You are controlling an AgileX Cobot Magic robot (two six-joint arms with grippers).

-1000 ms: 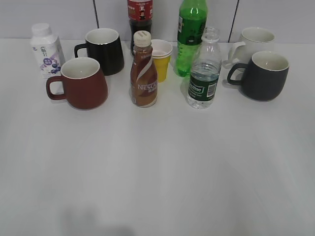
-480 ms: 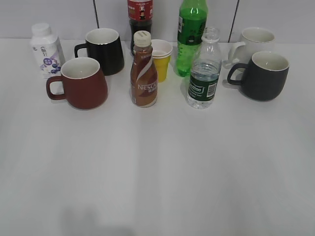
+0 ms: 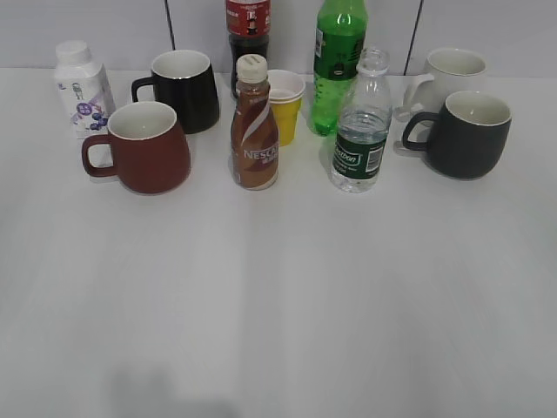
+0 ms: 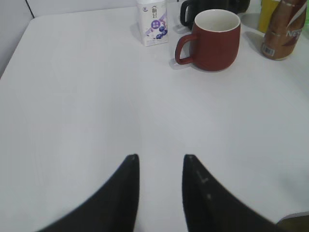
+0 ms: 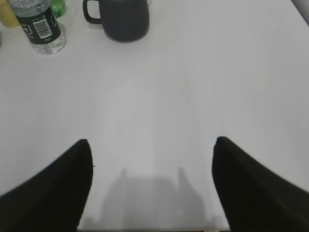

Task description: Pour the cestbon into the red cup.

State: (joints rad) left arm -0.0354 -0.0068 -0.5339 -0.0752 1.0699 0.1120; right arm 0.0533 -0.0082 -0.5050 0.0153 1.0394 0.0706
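White worktop (image 3: 278,296) carries the water bottle (image 3: 360,122) right of centre and the red mug (image 3: 148,146) at left, both sets of jaws released, grasping nothing.

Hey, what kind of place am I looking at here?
Probably a lab test bench, not a kitchen: a plain white table with mugs and bottles lined up, like the red cup and cestbon, against grey panels.

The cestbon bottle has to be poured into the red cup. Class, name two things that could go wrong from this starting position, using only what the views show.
1. The cestbon is uncapped and closely flanked by the green soda bottle and the dark grey mug; the wide-open right gripper might knock one or spill water.
2. The brown Nescafe bottle stands between it and the red cup, so a low carry could topple it.
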